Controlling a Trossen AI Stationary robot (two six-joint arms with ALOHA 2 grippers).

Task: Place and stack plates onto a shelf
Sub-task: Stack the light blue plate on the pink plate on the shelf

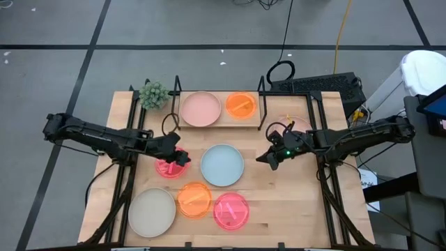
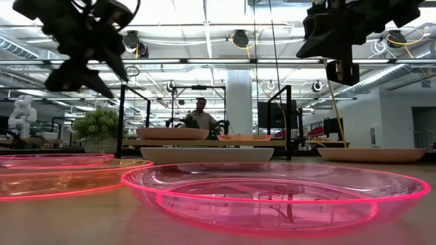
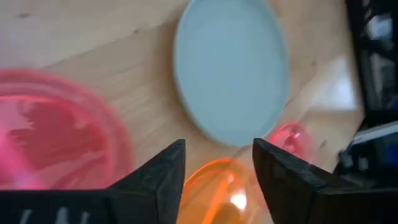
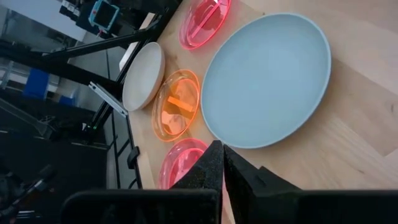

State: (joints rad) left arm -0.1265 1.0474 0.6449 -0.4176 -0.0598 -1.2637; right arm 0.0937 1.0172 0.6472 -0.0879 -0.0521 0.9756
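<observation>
The shelf (image 1: 259, 104) stands at the table's far edge, bearing a pale pink plate (image 1: 201, 109) and an orange plate (image 1: 241, 105). A light blue plate (image 1: 222, 165) lies flat mid-table. My left gripper (image 1: 182, 157) hovers open above a neon pink plate (image 1: 167, 168), left of the blue plate (image 3: 231, 68), nothing between its fingers (image 3: 219, 146). My right gripper (image 1: 267, 160) hangs shut just right of the blue plate (image 4: 267, 78), clear of the table. Near the front edge lie a cream plate (image 1: 151, 213), an orange plate (image 1: 194, 199) and a neon pink plate (image 1: 231, 211).
A small potted plant (image 1: 153, 94) sits at the shelf's left end. Another pale plate (image 1: 298, 124) shows partly behind my right arm, right of the shelf. Black frame legs run along both table sides. Bare wood lies right of the blue plate.
</observation>
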